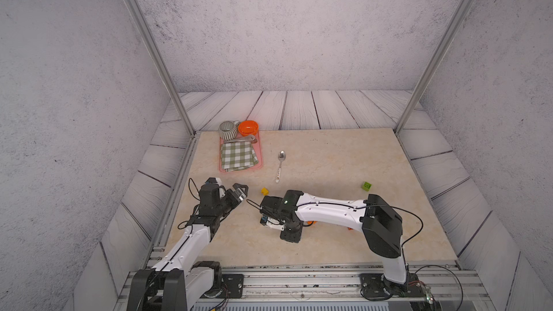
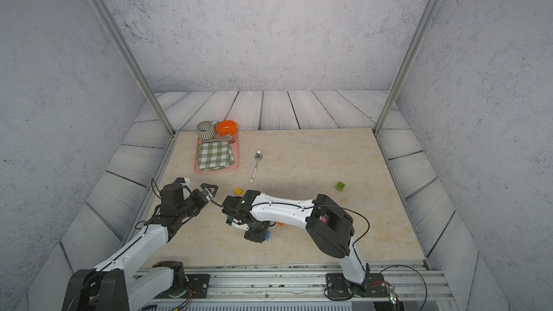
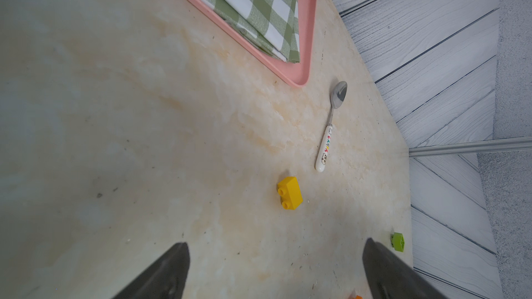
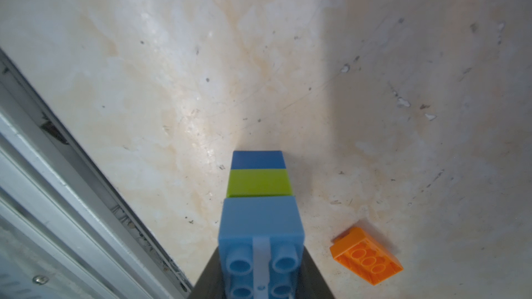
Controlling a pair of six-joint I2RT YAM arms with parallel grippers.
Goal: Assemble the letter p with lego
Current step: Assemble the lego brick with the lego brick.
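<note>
1. Stacked lego column [image 4: 260,225]: light blue, lime and darker blue layers of smooth glossy plastic, studs facing the wrist camera. The right gripper [image 4: 259,280] is clamped on its light-blue end, low over the worktop [image 1: 329,160] near the front edge. It is probably the letter's stem.
2. Orange brick [image 4: 366,255]: oblong, tipped over with its hollow underside showing, near the column. Loose stock.
3. Left gripper [image 3: 276,271]: jaws spread wide, holding nothing, aimed towards the yellow brick [image 3: 290,193], which shows two studs. Likely the next pick.
4. Lime square brick [image 1: 367,186]: alone, towards the right edge.
5. Metal spoon [image 3: 331,127]: printed white handle, beside the pink tray [image 3: 259,61] in the far left corner. Not part of the build.
</note>
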